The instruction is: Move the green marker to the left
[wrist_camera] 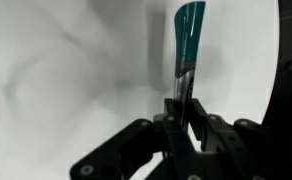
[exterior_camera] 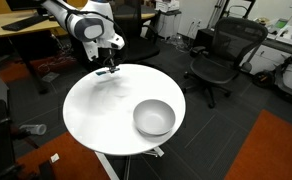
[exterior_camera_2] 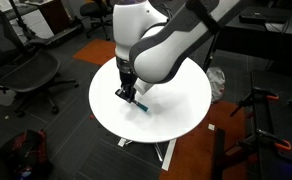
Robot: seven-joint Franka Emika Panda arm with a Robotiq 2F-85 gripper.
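Black fingers [wrist_camera: 200,125] of the gripper [wrist_camera: 183,112] are seen pressed against the green marker [wrist_camera: 188,35], which is pinched between them. In the wrist view the marker's dark lower part is clamped at the fingertips, and its teal end is pointed away from the gripper over the white table [wrist_camera: 66,80].

In an exterior view the gripper [exterior_camera_2: 126,94] is pointed downward over the round table [exterior_camera_2: 186,100], toward one side of the top. The marker [exterior_camera_2: 139,104] is seen slanting out below it, close to the surface. Contact between marker tip and table cannot be judged.

In an exterior view the gripper [exterior_camera: 108,68] is placed near the far edge of the table [exterior_camera: 91,110]. The marker is small but can be made out there. A white bowl [exterior_camera: 154,118] is set well apart from the gripper, near the opposite edge.

The white arm [exterior_camera: 81,20] is extended in from beyond the table. Dark office chairs [exterior_camera: 218,55] are noted on the floor around it.
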